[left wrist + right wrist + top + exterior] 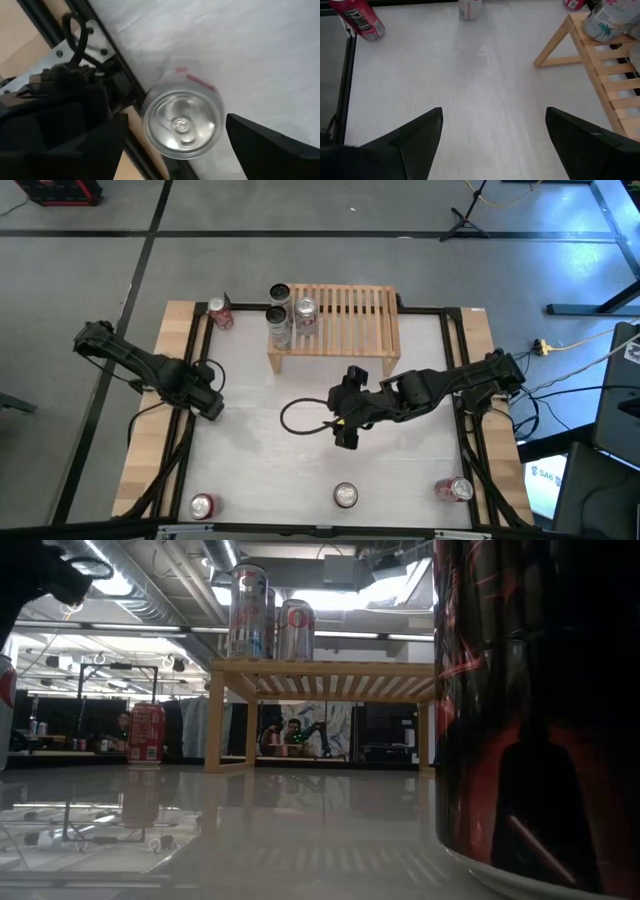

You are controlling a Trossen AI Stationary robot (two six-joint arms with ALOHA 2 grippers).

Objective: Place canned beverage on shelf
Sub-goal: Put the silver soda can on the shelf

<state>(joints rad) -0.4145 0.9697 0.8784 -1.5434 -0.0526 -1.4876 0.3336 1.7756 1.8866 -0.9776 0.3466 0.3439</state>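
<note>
The pale slatted shelf (345, 320) stands at the table's far middle, with three cans (279, 320) upright on its left end. My left gripper (212, 408) is open by the table's left rail. It points down over an upright can with a silver top (182, 125), one finger on either side and a gap to each. The gripper hides this can in the high view. My right gripper (345, 435) is open and empty over the table's middle, near the shelf's front. The shelf's corner also shows in the right wrist view (600, 65).
A red can (219, 311) stands on the table left of the shelf. Three more cans stand along the near edge: left (203, 505), middle (346, 496) and right (455, 489). A dark can (540, 710) fills the low view's right. A cable loop (300, 418) hangs from my right gripper above mid-table.
</note>
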